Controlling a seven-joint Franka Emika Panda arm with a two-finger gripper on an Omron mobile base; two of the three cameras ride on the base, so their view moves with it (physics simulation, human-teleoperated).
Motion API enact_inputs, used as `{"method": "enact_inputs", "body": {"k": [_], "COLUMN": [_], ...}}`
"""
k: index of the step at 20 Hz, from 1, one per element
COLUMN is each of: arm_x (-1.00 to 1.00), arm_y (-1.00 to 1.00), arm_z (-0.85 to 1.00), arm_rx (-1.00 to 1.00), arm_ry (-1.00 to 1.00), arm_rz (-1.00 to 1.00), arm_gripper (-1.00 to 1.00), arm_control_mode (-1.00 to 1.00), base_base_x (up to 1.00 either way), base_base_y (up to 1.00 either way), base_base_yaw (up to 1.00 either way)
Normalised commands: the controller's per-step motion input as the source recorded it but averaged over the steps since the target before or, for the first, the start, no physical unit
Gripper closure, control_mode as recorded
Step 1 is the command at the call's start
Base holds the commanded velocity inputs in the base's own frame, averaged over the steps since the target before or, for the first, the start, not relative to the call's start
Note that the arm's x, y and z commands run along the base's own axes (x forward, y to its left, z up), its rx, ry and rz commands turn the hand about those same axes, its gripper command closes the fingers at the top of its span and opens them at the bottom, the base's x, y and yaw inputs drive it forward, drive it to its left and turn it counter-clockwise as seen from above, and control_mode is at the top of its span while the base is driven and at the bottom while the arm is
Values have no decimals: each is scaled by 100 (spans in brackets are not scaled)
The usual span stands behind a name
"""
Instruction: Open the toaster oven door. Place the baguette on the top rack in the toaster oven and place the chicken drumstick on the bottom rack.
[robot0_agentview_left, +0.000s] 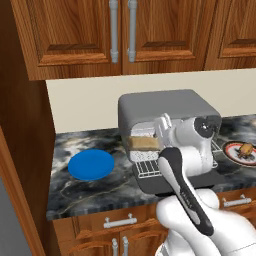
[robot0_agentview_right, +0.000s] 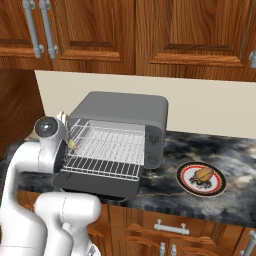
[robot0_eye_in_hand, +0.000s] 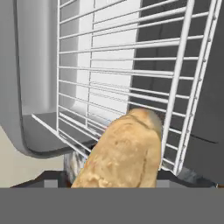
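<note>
Baguette (robot0_eye_in_hand: 124, 153) clamped in claw (robot0_agentview_left: 164, 126), poking into toaster oven (robot0_agentview_left: 165, 107) over top rack (robot0_agentview_right: 112, 142). Door (robot0_agentview_right: 97, 186) down flat. Drumstick (robot0_agentview_right: 203, 175) on red-rimmed plate (robot0_agentview_right: 216, 190), counter (robot0_agentview_left: 90, 192) at 3 o'clock of oven.

Glossy marbled counter (robot0_agentview_left: 90, 192), wire top rack (robot0_agentview_right: 112, 141)

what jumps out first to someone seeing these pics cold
The grey toaster oven stands with its door dropped flat and the lower wire rack slid out. The claw holds the baguette at the top rack. To the right, the chicken drumstick waits on a red-rimmed plate.
</note>
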Motion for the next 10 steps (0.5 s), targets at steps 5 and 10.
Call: {"method": "enact_inputs", "body": {"k": [5, 10], "arm_x": [29, 11], "arm_y": [-99, -69], "arm_z": [8, -22], "arm_rx": [-1, -9], "arm_ry": [0, 5], "arm_rz": [1, 6], "arm_gripper": [100, 100], "arm_control_mode": [-100, -100], "base_base_x": [0, 0], "base_base_y": [0, 0], "base_base_yaw": [0, 0]}}
